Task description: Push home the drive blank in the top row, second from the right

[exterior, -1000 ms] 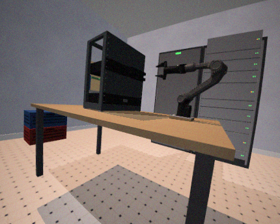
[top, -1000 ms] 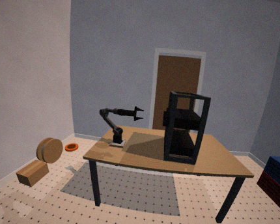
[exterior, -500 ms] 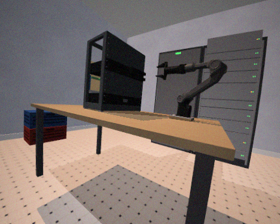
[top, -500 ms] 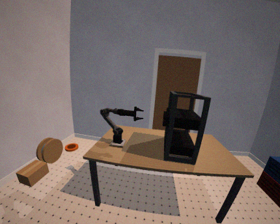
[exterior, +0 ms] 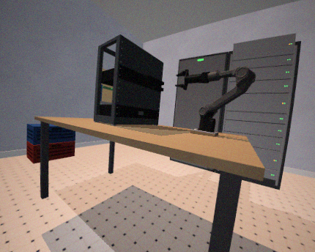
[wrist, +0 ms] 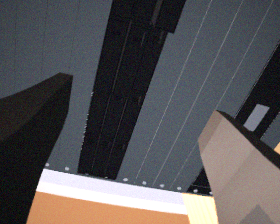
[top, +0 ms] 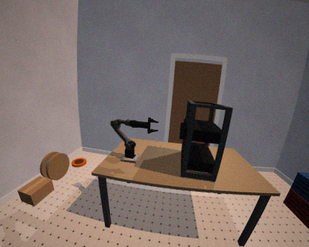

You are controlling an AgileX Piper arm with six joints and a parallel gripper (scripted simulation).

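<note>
The black open-frame rack [top: 205,140] stands on the wooden table, right of the middle. The dark storage chassis [top: 200,131] sits in its upper half. The rack also shows in the exterior view [exterior: 127,82]. I cannot make out the drive blanks in any view. My gripper [top: 153,126] is open and empty. It hangs in the air at about chassis height, pointing at the rack with a clear gap to it. It also shows in the exterior view [exterior: 181,80]. The wrist view shows only my two fingers wide apart against the rack with the chassis, the door and the table.
The arm's base [top: 129,152] stands at the table's left end. Tall grey server cabinets [exterior: 261,102] stand behind the arm. On the floor are a cardboard box [top: 36,190], a wooden disc [top: 54,166], an orange ring [top: 79,162] and stacked blue and red crates [exterior: 50,143].
</note>
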